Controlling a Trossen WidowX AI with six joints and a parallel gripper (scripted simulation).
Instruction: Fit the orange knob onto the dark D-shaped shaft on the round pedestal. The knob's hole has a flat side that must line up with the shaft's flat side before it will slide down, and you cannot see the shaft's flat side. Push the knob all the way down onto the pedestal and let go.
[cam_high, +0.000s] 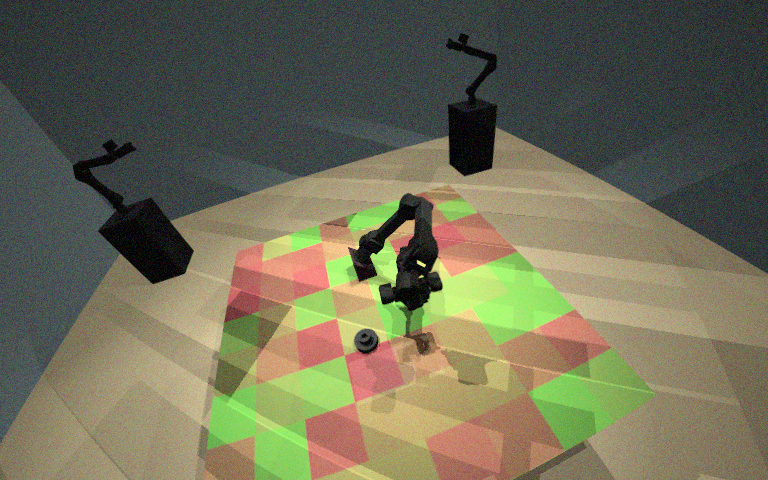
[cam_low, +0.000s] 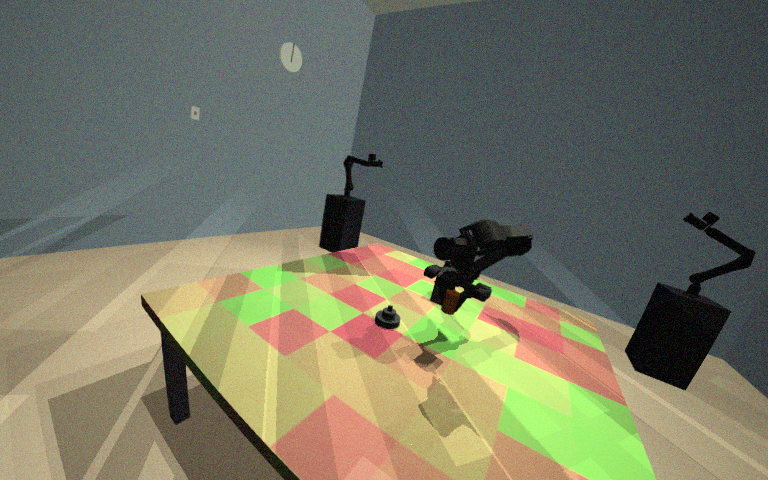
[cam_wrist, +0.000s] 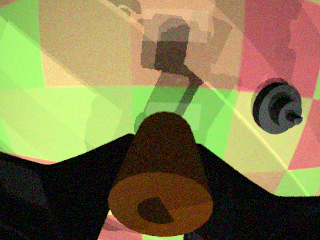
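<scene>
The gripper (cam_low: 451, 295) (cam_wrist: 166, 144) is shut on the orange knob (cam_low: 450, 302) (cam_wrist: 161, 155) and holds it in the air above the table. The top view shows the gripper's body but not the knob. In the wrist view the knob's near end shows a dark D-shaped hole, its flat side slanting on the hole's right. The dark round pedestal (cam_high: 368, 346) (cam_low: 387, 322) (cam_wrist: 268, 116) stands on the table, apart from the knob, to its right in the wrist view and left in the top and exterior views. Its thin shaft (cam_low: 389, 309) (cam_wrist: 297, 119) points up; the shaft's flat side cannot be made out.
The table top (cam_high: 334, 433) (cam_low: 317, 435) has a red, green and tan patchwork with shadows and light streaks. Two black boxes (cam_high: 146, 240) (cam_high: 471, 138) (cam_low: 342, 223) (cam_low: 676, 336) bearing thin arms stand beyond the table.
</scene>
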